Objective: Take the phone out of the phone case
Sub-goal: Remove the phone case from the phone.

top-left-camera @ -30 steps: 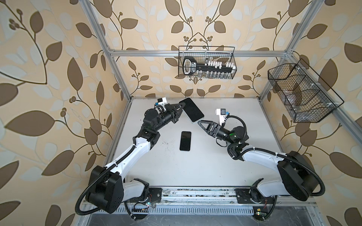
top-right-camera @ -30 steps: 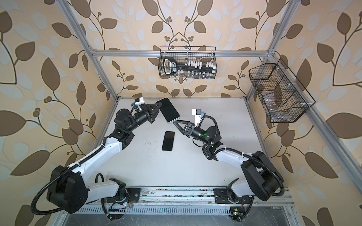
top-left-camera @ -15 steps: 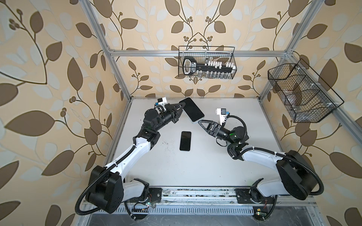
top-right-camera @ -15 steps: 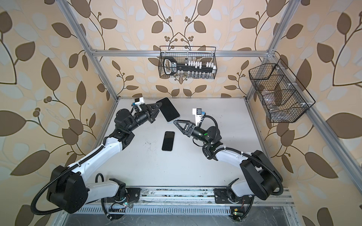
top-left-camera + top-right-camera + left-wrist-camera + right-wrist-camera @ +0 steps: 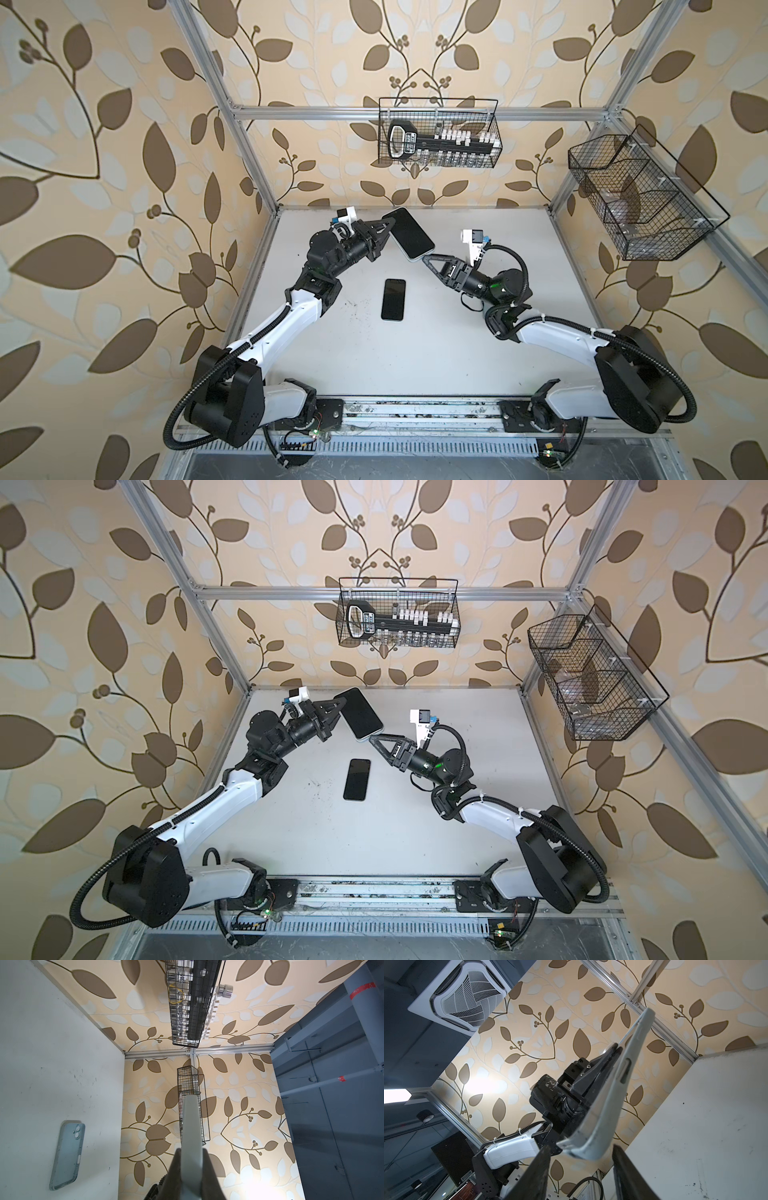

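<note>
The left gripper (image 5: 388, 228) clamps the phone (image 5: 409, 233) in its pale phone case (image 5: 610, 1105), raised near the tabletop's (image 5: 415, 353) back edge — the right gripper (image 5: 426, 258), jaws half-spread, brackets the case's lower corner without touching it.

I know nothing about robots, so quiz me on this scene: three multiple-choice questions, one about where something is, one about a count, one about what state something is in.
1. Where is the dark phone?
A) held up by the left arm
B) flat on the table, between the two arms
C) hanging on the wall

2. How many wire baskets hang on the walls?
A) one
B) four
C) two

3. How do the left jaws stand?
A) shut on the cased phone
B) wide open and empty
C) pressed onto the table

Answers:
1 B: both top views show it lying flat on the white surface.
2 C: one hangs on the back wall, one on the side wall.
3 A: they pinch the cased phone and hold it in the air, while the right jaws stand open around its corner.
</note>
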Available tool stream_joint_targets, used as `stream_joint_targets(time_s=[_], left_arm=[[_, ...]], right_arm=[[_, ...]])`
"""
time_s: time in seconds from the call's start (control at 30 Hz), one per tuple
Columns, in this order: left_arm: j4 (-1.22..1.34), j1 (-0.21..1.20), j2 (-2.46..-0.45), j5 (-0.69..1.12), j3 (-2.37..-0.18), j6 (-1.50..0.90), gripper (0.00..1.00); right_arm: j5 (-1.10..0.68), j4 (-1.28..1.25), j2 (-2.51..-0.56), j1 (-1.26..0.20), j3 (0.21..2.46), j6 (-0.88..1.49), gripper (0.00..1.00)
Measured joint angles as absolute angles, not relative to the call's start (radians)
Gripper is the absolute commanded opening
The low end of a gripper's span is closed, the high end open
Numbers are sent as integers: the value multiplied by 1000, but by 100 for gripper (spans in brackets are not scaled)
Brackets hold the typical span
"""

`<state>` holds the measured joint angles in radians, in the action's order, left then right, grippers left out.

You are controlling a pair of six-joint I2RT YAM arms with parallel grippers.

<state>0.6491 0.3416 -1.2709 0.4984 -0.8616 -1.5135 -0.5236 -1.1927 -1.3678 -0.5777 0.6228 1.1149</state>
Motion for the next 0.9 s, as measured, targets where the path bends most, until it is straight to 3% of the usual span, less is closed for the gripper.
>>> stream_joint_targets(time_s=[0.9], left_arm=[[666,354,-1273,493,-862,-1530,0]], right_arm=[[-524,-1182,-1396,-578,629,1106,49]])
